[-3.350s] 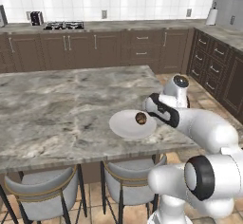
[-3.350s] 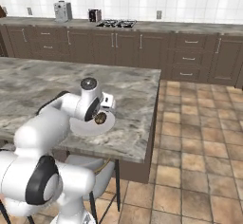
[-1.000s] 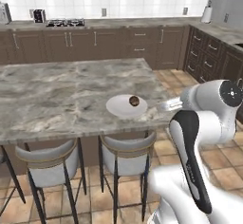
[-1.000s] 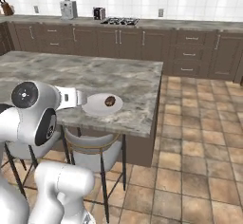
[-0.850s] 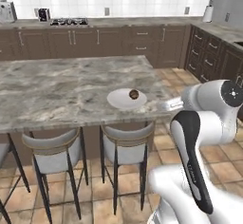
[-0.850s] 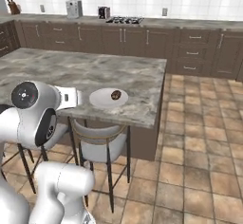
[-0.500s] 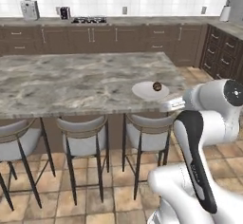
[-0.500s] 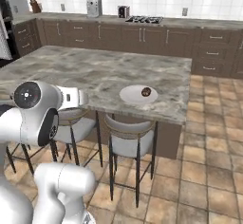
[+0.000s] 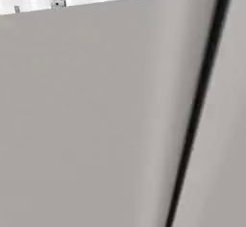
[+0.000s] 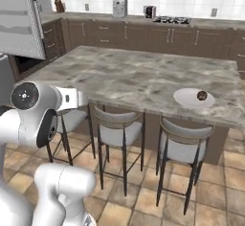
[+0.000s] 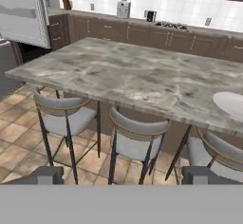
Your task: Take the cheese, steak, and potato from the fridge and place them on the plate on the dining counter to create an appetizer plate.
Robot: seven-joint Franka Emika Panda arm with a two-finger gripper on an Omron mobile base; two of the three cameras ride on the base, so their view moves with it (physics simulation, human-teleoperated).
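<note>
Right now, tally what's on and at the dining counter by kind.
Plates: 1
Potatoes: 1, on the plate
Stools: 3
Total: 5

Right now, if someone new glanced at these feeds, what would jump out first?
The big marbled dining counter with three stools tucked under its near edge. Toward its right end sits a white plate holding only the dark potato. At far left, the pale grey fridge door stands open, and up close a grey panel blocks the left base view.
</note>
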